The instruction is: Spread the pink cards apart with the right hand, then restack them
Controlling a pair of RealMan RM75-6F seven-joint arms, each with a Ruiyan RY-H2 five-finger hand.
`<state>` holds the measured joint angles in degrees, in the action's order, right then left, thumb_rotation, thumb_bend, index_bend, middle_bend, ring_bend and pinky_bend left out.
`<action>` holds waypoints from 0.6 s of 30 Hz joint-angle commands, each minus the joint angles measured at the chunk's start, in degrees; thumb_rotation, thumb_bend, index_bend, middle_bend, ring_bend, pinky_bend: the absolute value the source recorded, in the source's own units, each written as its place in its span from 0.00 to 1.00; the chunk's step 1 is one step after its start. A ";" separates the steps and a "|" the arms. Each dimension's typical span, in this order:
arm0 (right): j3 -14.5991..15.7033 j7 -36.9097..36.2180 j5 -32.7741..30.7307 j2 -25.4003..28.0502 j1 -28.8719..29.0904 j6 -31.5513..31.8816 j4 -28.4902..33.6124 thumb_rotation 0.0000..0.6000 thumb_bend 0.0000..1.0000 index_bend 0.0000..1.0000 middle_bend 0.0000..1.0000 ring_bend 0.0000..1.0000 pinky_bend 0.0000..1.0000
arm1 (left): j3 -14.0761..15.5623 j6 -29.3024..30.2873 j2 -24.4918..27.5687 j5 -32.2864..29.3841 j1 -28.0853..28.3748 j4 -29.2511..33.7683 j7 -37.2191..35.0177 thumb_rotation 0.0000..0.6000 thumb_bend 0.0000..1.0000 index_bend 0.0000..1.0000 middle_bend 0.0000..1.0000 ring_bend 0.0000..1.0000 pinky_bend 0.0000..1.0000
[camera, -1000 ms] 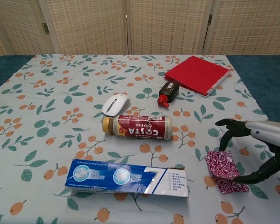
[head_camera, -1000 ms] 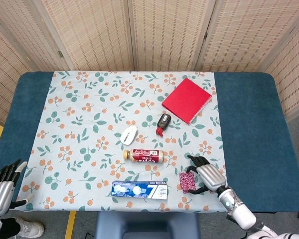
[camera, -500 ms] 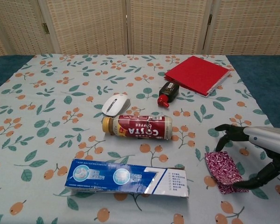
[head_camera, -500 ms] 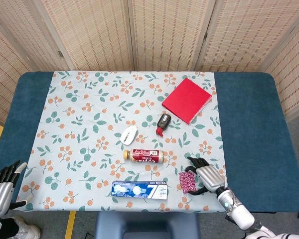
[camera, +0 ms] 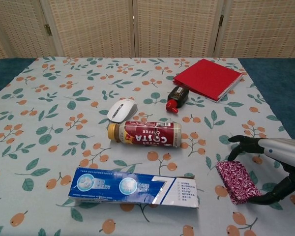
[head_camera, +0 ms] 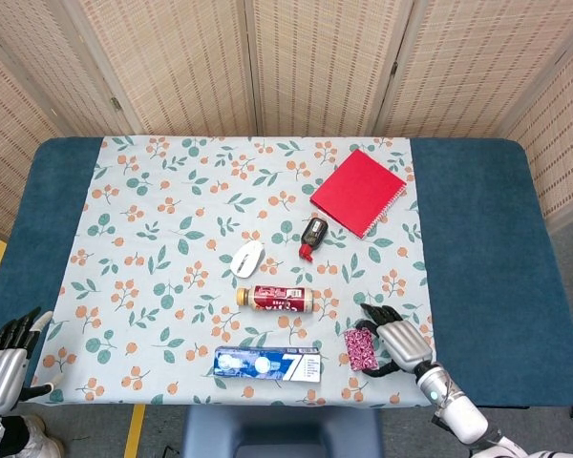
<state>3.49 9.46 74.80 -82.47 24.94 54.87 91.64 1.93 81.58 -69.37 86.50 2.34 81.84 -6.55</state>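
Near the front right corner of the floral tablecloth (camera: 49,98), the pink cards (camera: 238,181) now lie flat as one neat-looking pile, where a second ago I had them lifted and tilted, with a second card showing beneath. They sit just right of the blue toothpaste box (camera: 135,187) and in front of the coffee bottle (camera: 145,133). My right hand (camera: 278,162) has drawn back toward me and opened around the pile: one finger arches over the far edge, the thumb curls by the near right corner, and I judge it is grasping nothing now. From the chest view I cannot quite tell whether the thumb tip touches the cards' edge.

That tells me the restack is probably done or nearly so, since the pile reads as a single patterned rectangle with no card fanned out. I would want one clear look at the edges before calling it finished.

The pile's long axis runs diagonally, from the far left near the toothpaste box's end toward the near right by my thumb. In the head view the cards (head_camera: 360,347) look closer to lengthwise along the table's depth, beside the right hand (head_camera: 398,341).

My left hand (head_camera: 2,361) hangs off the table's near left corner, fingers spread and empty.
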 commanded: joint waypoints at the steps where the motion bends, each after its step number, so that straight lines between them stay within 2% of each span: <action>1: -0.03 0.01 0.05 -0.06 -0.10 0.04 0.05 0.75 0.20 0.21 0.03 0.00 0.00 | 0.00 0.01 -0.02 0.01 -0.01 -0.04 -0.06 1.00 0.24 0.07 0.00 0.03 0.00; 11: -0.04 -0.01 0.76 0.33 -0.66 0.75 0.72 0.75 0.21 0.21 0.03 0.00 0.00 | 0.01 0.05 -0.17 0.25 0.09 -0.43 -0.36 1.00 0.24 0.07 0.00 0.03 0.00; 15: -1.25 -1.32 2.24 3.03 -1.78 4.64 2.59 0.75 0.21 0.21 0.03 0.00 0.00 | -0.32 0.07 0.07 0.24 0.38 -0.18 -0.21 1.00 0.24 0.07 0.00 0.03 0.00; 18: -1.85 -1.77 4.38 6.79 -3.76 10.00 4.29 0.75 0.21 0.21 0.04 0.00 0.00 | -0.83 0.15 0.34 -0.02 0.67 0.48 0.49 1.00 0.24 0.07 0.00 0.03 0.00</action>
<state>2.28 8.23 77.55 -78.28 22.69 61.51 94.51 1.24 81.71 -69.12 86.57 2.90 82.14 -6.25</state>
